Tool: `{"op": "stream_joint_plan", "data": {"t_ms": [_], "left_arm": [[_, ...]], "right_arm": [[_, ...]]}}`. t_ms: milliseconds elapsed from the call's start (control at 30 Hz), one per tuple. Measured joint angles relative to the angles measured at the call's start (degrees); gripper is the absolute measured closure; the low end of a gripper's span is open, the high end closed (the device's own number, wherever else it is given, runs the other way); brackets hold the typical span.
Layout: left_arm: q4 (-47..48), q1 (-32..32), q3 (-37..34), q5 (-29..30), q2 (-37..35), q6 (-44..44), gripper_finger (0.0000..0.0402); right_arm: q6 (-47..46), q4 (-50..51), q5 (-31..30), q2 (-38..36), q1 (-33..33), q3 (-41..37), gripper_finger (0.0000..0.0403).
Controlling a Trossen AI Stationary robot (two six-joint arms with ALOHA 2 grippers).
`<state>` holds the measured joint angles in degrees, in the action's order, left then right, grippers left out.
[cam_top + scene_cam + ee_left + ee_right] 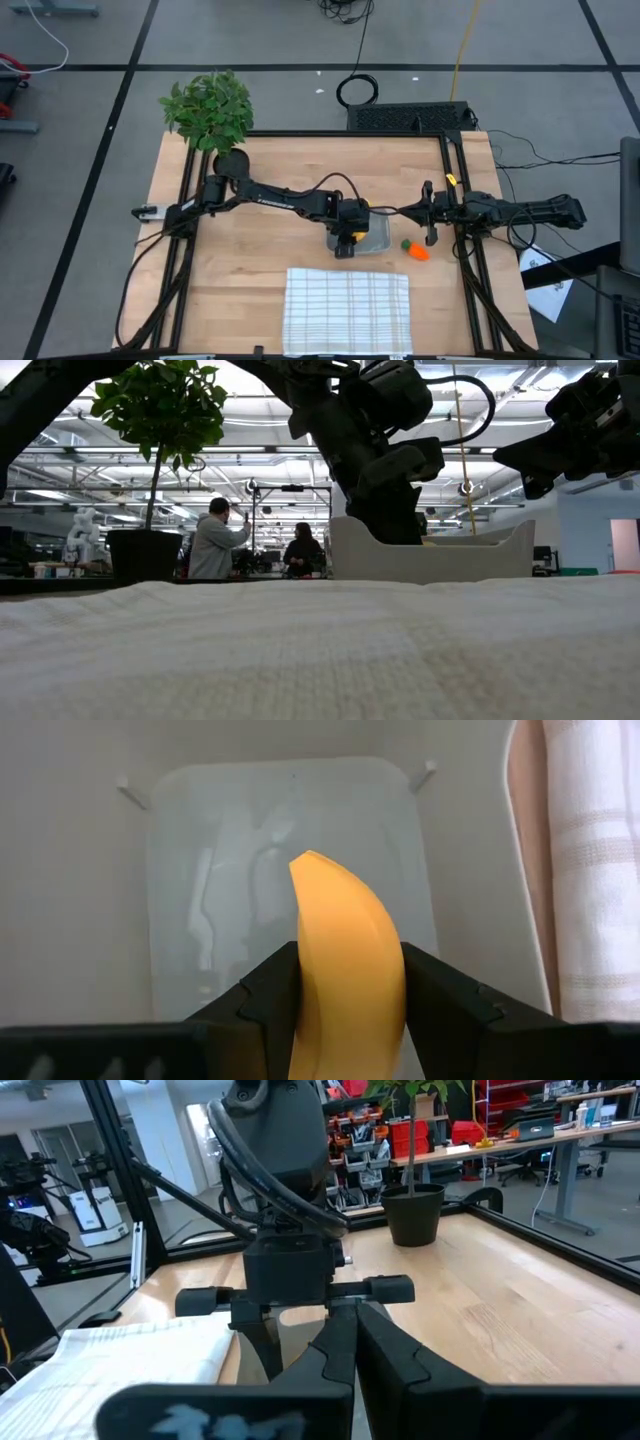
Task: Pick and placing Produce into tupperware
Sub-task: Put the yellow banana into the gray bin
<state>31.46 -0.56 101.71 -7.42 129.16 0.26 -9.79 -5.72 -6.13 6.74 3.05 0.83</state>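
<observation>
Flanking tupperware (372,237): cloth (347,310), carrot (416,250).

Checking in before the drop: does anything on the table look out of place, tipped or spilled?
Nothing stands out. The left gripper holds the banana over the empty container. The carrot lies on the table beside the container, the cloth lies flat, and the plant stands upright at the table's corner.

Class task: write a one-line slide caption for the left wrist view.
Left gripper holds the banana above the empty tupperware, cloth alongside.
</observation>
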Motion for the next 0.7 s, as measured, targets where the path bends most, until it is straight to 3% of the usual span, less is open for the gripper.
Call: {"op": "stream_joint_plan", "data": {"t_ms": [500, 700], "left_arm": [[0.02, 0.0, 0.02, -2.1, 0.0, 0.77, 0.0244], [0.33, 0.0, 0.02, -2.58, 0.0, 1.55, 0.0221]], "right_arm": [[-0.01, 0.0, 0.0, 0.0, -0.02, 0.01, 0.0403], [0.0, 0.0, 0.01, 0.0, -0.02, 0.0, 0.0403]]}}
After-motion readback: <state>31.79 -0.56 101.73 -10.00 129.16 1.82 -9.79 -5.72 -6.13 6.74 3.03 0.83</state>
